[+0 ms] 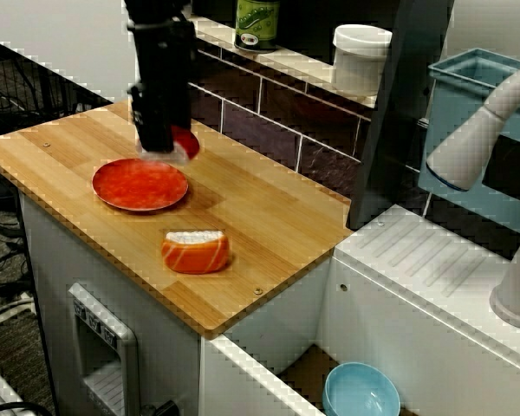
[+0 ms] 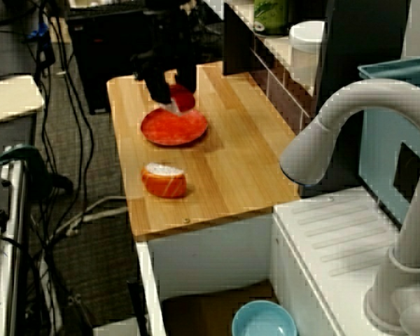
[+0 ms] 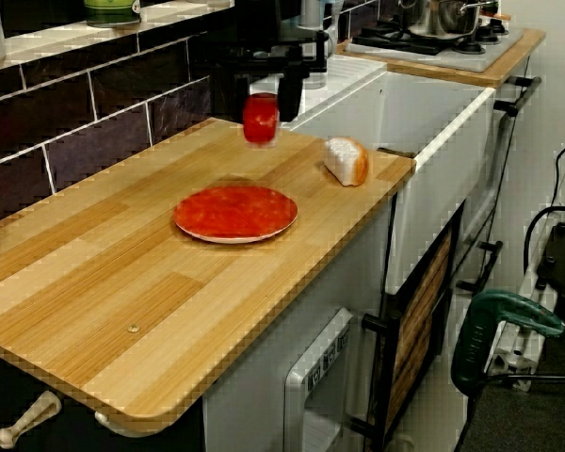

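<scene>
My black gripper (image 3: 261,94) reaches down over the wooden counter (image 3: 122,273) and is shut on a small red object (image 3: 261,121). The red object (image 1: 188,141) hangs a little above the wood, just past the far rim of a red plate (image 1: 140,184). The plate (image 3: 235,212) lies flat with nothing on it. A salmon sushi piece (image 1: 196,251) sits alone near the counter's front edge, apart from the plate. In the view past the faucet, the gripper (image 2: 169,98) hides part of the red object (image 2: 183,98), above the plate (image 2: 174,127) and the sushi (image 2: 164,180).
A green can (image 1: 257,22) and a white tub (image 1: 360,56) stand on the tiled ledge behind the counter. A grey faucet (image 2: 336,133) and a sink holding a blue bowl (image 1: 360,390) lie beside the counter. A stove with a pot (image 3: 443,19) is beyond.
</scene>
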